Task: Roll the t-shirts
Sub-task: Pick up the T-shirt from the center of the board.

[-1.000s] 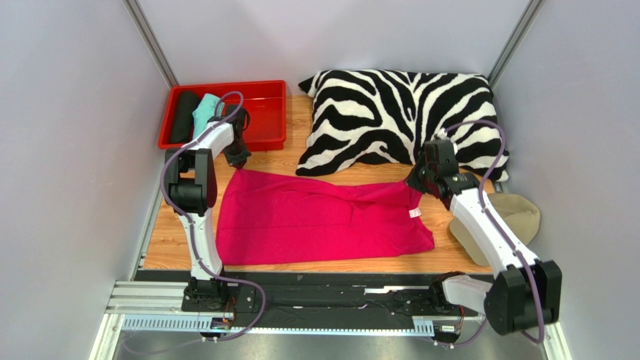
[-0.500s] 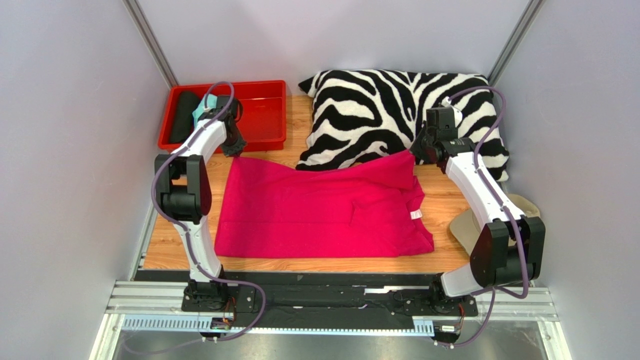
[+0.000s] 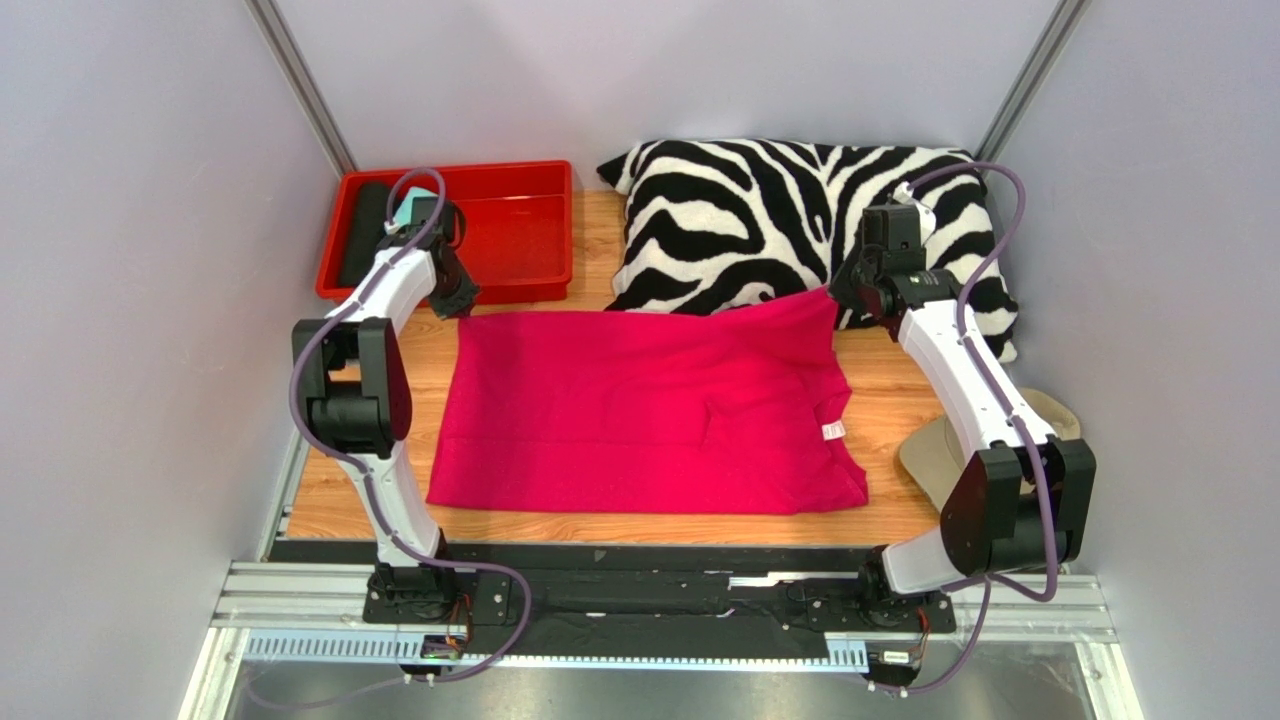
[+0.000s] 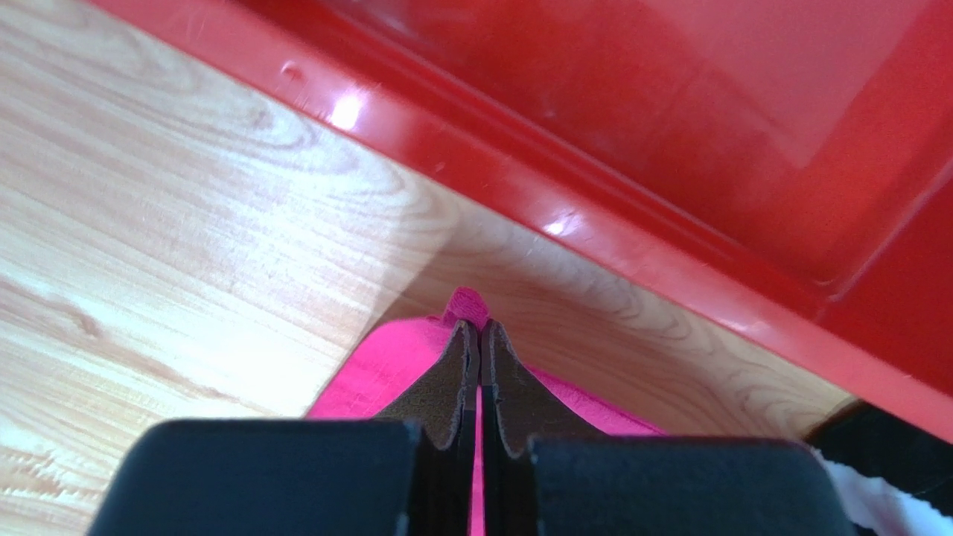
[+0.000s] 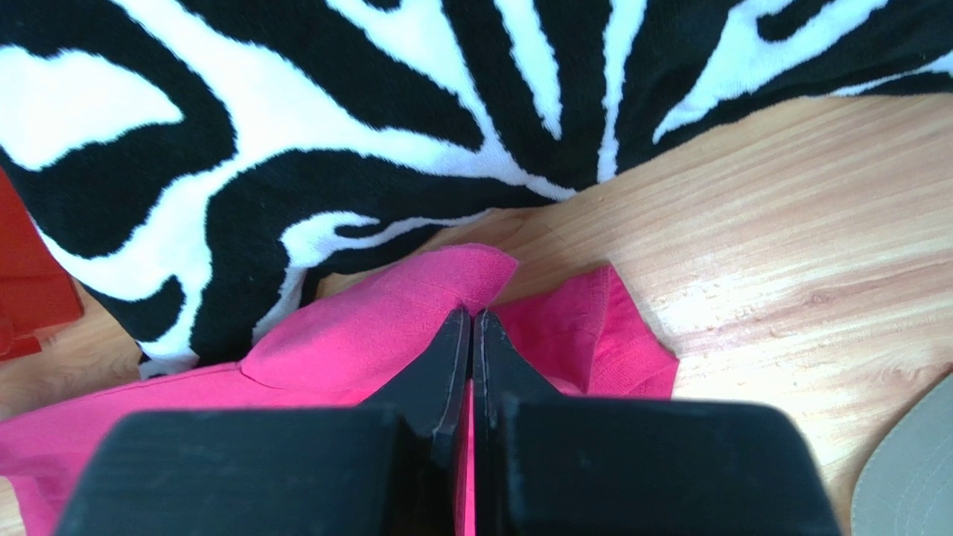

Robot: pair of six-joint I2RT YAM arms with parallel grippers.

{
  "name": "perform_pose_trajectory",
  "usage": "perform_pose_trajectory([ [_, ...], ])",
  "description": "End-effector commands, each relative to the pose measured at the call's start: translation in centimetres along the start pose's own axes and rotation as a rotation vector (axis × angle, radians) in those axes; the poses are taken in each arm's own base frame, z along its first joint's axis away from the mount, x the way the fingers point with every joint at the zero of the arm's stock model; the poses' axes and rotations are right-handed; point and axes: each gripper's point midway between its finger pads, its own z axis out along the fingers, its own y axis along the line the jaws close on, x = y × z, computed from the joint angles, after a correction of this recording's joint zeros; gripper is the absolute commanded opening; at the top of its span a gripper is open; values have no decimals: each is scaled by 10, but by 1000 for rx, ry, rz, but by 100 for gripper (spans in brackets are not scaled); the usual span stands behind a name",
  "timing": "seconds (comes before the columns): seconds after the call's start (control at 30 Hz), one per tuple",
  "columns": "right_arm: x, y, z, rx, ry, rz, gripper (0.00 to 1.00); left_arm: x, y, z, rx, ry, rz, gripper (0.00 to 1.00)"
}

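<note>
- Two hands, both clamped shut on the pink t-shirt (image 3: 646,405): your left hand (image 4: 479,335) pinches the far-left corner, right hand (image 5: 470,324) the far-right one.
- Shirt is spread out, far edge held up off the table (image 3: 879,420), long axis left-to-right, stretching from the hands back toward the near edge.
- Tight at the far end: red tray (image 3: 519,225) just beyond the left hand, zebra pillow (image 3: 751,210) right up against the right corner; cap (image 3: 920,450) sits near the right edge.

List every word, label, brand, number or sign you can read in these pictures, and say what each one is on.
No text can be read.
Small white label on the pink t-shirt: too small to make out.
No other lettering shows in any view.
</note>
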Motion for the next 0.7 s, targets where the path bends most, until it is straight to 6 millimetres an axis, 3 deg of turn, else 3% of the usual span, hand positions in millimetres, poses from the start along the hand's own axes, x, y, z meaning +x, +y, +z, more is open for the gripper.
perform_pose_trajectory([
  [0.0, -6, -5, -17, -12, -44, 2, 0, -19, -1, -26, 58, -73, -51, 0],
  [0.17, 18, -9, -33, -38, 18, 20, 0, -8, 0, -36, 92, -59, -71, 0],
  [0.47, 84, -40, -58, -40, 122, 55, 0, 44, 20, -41, 108, -1, -114, 0],
  [0.67, 127, -55, -56, -42, 202, 82, 0, 69, 34, -42, 98, 19, -133, 0],
])
